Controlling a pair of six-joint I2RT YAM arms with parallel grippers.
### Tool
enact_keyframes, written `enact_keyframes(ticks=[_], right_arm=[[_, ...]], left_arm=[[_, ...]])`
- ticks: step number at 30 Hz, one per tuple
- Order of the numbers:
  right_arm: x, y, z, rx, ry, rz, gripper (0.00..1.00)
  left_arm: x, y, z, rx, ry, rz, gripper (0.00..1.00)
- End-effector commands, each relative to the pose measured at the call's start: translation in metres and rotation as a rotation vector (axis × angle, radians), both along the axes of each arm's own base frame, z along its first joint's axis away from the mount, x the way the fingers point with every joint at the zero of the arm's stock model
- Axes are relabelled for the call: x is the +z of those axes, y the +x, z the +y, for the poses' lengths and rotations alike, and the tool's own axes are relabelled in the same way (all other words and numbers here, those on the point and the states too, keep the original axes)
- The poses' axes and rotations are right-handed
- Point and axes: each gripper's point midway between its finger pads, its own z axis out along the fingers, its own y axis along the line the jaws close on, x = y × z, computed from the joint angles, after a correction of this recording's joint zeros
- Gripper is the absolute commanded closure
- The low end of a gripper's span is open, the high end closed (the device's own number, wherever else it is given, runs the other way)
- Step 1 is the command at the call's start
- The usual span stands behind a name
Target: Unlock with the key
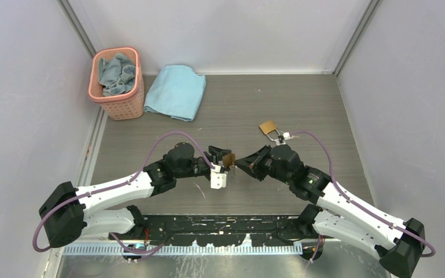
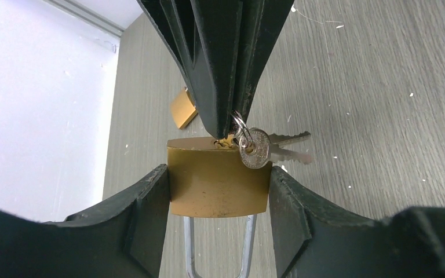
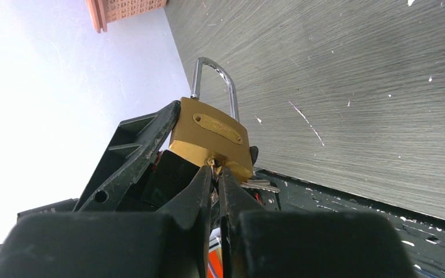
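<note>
Left gripper (image 2: 217,174): squeezing the padlock (image 2: 217,194) body from both sides, above the table (image 1: 324,104).
Right gripper (image 3: 215,174): pinching shut on the key (image 2: 226,139), which is entering the padlock's bottom face.
Risk: off-axis turning is threatening key slippage, twisting the padlock loose.

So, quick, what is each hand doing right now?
Left hand: closed on the brass padlock with steel shackle.
Right hand: closed on the small metal key in its keyhole.
</note>
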Motion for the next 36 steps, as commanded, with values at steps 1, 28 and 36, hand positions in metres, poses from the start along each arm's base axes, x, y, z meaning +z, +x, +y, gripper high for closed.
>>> enact_keyframes(ticks=[1,28,36], right_arm=[[0.029,0.026,-0.005,-0.124,0.072,-0.071,0.99],[0.033,-0.024,-0.027,0.369,-0.365,-0.448,0.17],[0.033,-0.037,-0.023,0.503,-0.39,-0.53,0.18]], left_arm=[[0.094,-0.022,-0.022,-0.139,-0.279,-0.188,1.0],[0.072,-0.025,-0.028,-0.153,-0.201,-0.052,1.0],[0.072,-0.023,-0.034,-0.139,-0.206,0.035,1.0]])
